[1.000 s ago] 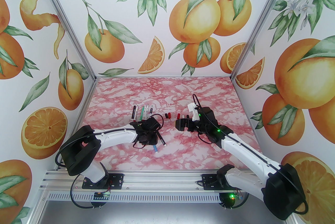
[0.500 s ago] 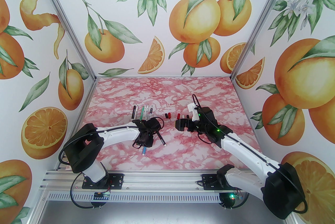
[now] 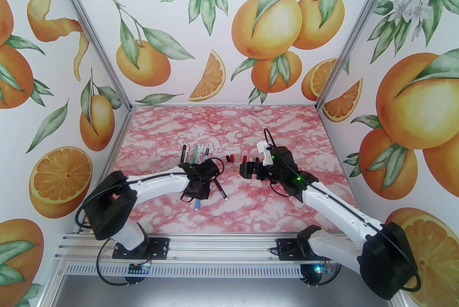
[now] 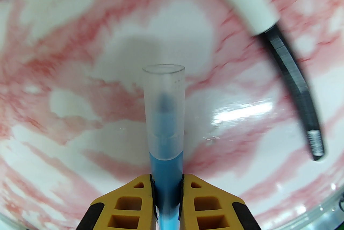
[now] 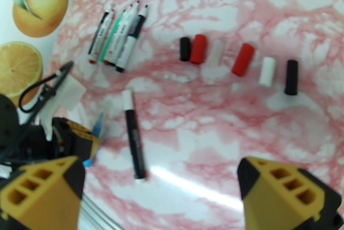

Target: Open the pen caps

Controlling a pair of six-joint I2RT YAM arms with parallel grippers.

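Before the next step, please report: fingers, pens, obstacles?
Left fingers shut on blue pen, clear cap on. Right fingers open, empty. Black pen nearby, not blocking.

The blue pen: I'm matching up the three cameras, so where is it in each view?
Top external: blue pen left of centre, low in the picture.
Left wrist: bottom centre, its clear cap pointing up.
Right wrist: lower left.
Shared landmark: the black pen lying beside it.

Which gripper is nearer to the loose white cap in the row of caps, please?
The right gripper: its open fingers hover just short of the white cap; the left gripper, shut on the blue pen, is well off to the cap's left.
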